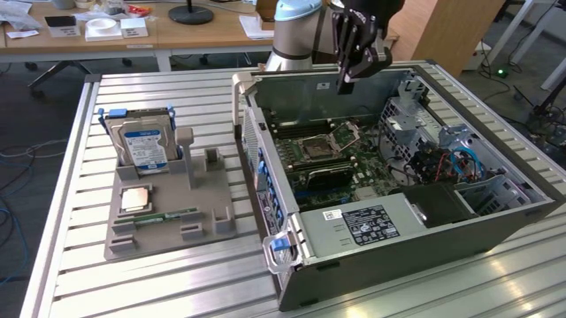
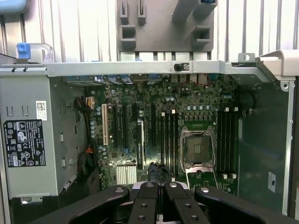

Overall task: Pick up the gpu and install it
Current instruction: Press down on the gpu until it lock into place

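1. Near corner of an open grey computer case [image 1: 354, 265], lying on its side on the slatted metal worktop [image 1: 177, 291], near the exterior view's middle, low down, with a blue latch [image 1: 280, 243] at that corner.
2. Just behind it, inside the case, a grey power supply [image 1: 372, 222] bearing a black label.
3. Across a gap, near the worktop's edge on the exterior view's left, a grey parts tray [image 1: 168, 228] holding a square processor [image 1: 134, 199] and a narrow green RAM stick [image 1: 169, 216].
4. Mid-case, the green motherboard [image 1: 305, 136]; the gpu [image 1: 325, 177], black-faced, apparently seated in a slot on it, between the processor socket [image 1: 323, 142] and the power supply.
5. At the tray's far end, a silver hard drive [image 1: 146, 149] with a blue label, upright in its holder.
6. Above the case's far wall, the black gripper [image 1: 345, 85], pointing down, fingers [image 2: 148, 200] pressed together with nothing between them, well clear of the gpu.
7. Behind it, the arm's pale blue and silver column [image 1: 296, 33] at the worktop's far edge.
8. Farthest back, wooden desks [image 1: 195, 33] with small items.
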`<action>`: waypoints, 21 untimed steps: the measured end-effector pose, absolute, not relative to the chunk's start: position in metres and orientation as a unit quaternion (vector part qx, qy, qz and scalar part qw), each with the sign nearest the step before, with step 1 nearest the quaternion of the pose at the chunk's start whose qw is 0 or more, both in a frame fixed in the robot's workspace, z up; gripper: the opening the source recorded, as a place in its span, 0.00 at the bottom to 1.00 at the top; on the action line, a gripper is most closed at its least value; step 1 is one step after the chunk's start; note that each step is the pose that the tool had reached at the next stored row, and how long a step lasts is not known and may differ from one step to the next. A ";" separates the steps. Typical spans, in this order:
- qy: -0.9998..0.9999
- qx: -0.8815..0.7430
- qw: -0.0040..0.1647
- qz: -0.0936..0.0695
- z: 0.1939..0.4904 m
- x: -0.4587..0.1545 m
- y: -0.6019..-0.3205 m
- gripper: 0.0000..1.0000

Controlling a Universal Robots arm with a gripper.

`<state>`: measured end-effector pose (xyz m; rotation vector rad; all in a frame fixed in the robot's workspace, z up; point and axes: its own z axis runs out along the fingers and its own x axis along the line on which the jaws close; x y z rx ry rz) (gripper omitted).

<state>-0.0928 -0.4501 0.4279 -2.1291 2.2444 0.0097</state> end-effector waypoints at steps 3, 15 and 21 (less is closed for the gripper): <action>0.725 -0.688 0.024 0.003 0.422 -0.093 -0.450 0.11; 0.725 -0.688 0.024 0.003 0.401 -0.093 -0.450 0.11; 0.725 -0.688 0.024 0.003 0.391 -0.093 -0.450 0.11</action>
